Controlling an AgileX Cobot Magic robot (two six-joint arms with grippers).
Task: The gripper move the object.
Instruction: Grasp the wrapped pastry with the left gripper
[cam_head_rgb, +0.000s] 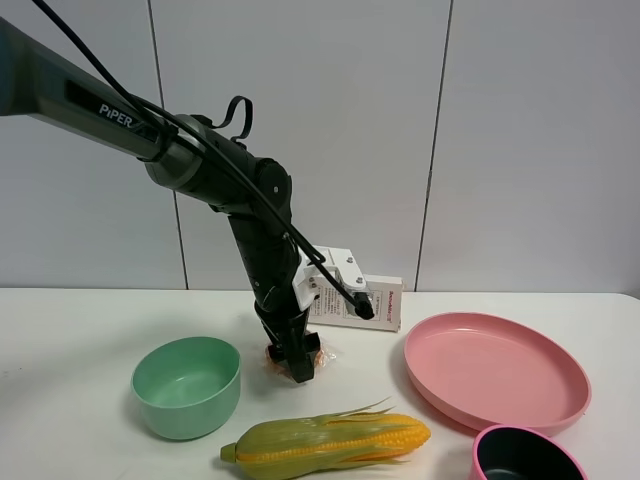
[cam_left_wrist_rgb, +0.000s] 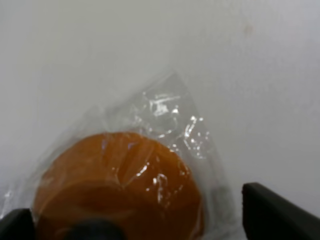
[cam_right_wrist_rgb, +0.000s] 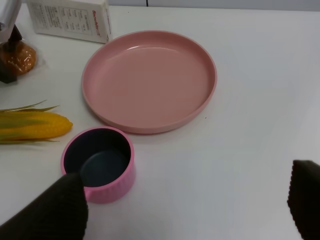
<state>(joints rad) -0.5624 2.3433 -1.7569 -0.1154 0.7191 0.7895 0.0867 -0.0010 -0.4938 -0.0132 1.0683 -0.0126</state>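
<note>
The object (cam_left_wrist_rgb: 120, 185), a round orange bun in crinkly clear wrap, is lying on the white bench (cam_head_rgb: 60, 340) between the fingers (cam_left_wrist_rgb: 274, 214) of the left gripper (cam_head_rgb: 297, 364). The fingers are standing spread, one on each side of it. In the left wrist view, one finger is showing loose wrap and bare bench between itself and the bun, so they are not yet pinching it. From the high camera the object is sitting left of the pink plate (cam_head_rgb: 495, 372), well apart from it, and the lowered fingers are covering its middle.

A white printed box (cam_head_rgb: 366, 303) is standing behind the plate's left rim, just behind the gripper's white camera module (cam_head_rgb: 335, 272). A green bowl (cam_head_rgb: 187, 385) is resting farther left of the plate than the object. A corn cob (cam_head_rgb: 330, 440) is lying in front of the plate and to its left, near the object but apart from it. A small pink cup (cam_head_rgb: 525, 455) with a dark inside is sitting just in front of the plate.

The left arm (cam_head_rgb: 120, 110) is reaching in from high on the plate's left, its wrist bending steeply down so the gripper is pointing almost straight at the bench. The right gripper (cam_right_wrist_rgb: 180, 210) is hovering over the bench beside the plate, fingers wide apart and holding nothing.
</note>
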